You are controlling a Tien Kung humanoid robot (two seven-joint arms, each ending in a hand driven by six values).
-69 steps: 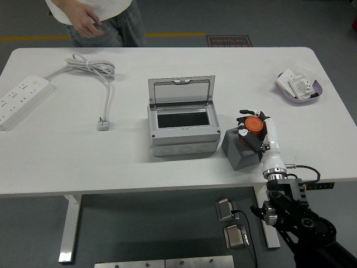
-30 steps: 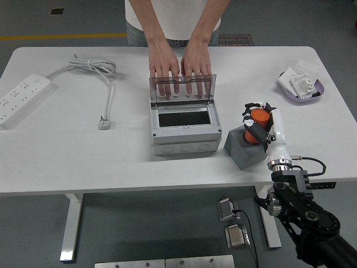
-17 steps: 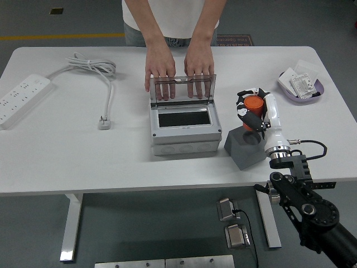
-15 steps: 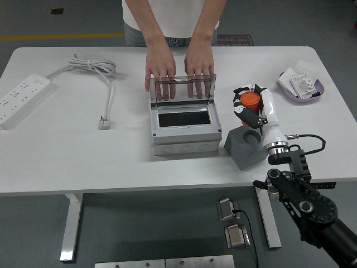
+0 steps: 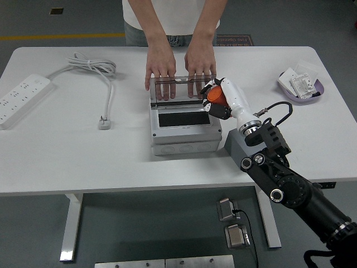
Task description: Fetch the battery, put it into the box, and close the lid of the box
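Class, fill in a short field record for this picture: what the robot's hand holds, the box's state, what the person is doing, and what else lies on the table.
right hand: shut on orange battery, above the box's right edge
box: grey, lid up
person's hands: behind the raised lid
grey holder: right of box
also on table: power strip, purple tray

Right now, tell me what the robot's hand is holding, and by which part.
The right hand grips the orange cylindrical battery around its side, over the grey box's right rear corner. The left hand is out of view.

The right robot hand [image 5: 218, 99] grips the orange battery [image 5: 215, 96] above the open box [image 5: 182, 132].
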